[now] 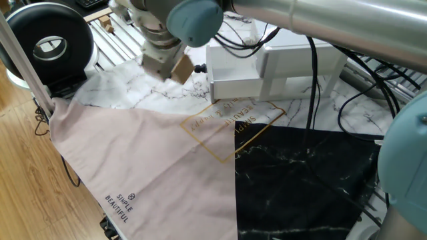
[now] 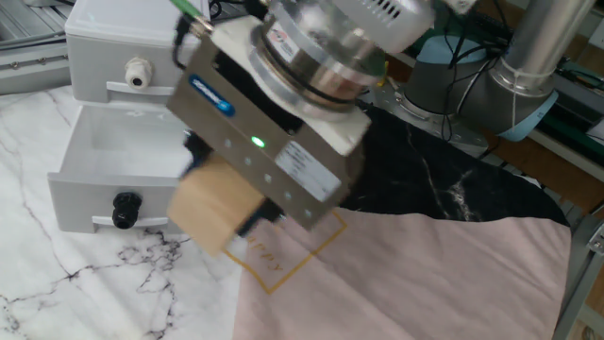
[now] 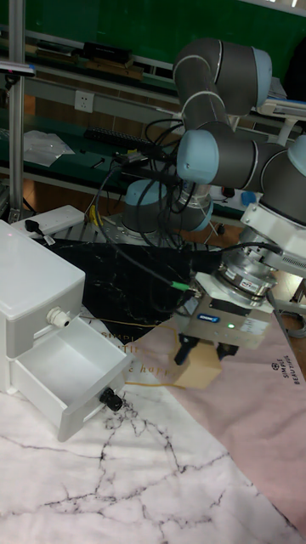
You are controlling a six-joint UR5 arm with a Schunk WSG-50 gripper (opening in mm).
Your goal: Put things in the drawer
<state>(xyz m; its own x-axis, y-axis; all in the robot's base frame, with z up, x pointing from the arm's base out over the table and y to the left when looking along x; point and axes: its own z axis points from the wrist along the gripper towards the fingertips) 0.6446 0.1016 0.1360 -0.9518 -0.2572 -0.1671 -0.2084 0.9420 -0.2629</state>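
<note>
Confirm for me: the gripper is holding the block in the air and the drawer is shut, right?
Not quite. The gripper does hold the block in the air, but the drawer is open, pulled out of the cabinet with its inside showing, as the tall fixed view makes plain.

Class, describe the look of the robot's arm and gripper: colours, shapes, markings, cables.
The arm has thick silver-grey tubes with light-blue joint caps. The gripper is a boxy grey-and-white unit under a round metal flange, with a blue label and a green light. Black cables run along it.
</note>
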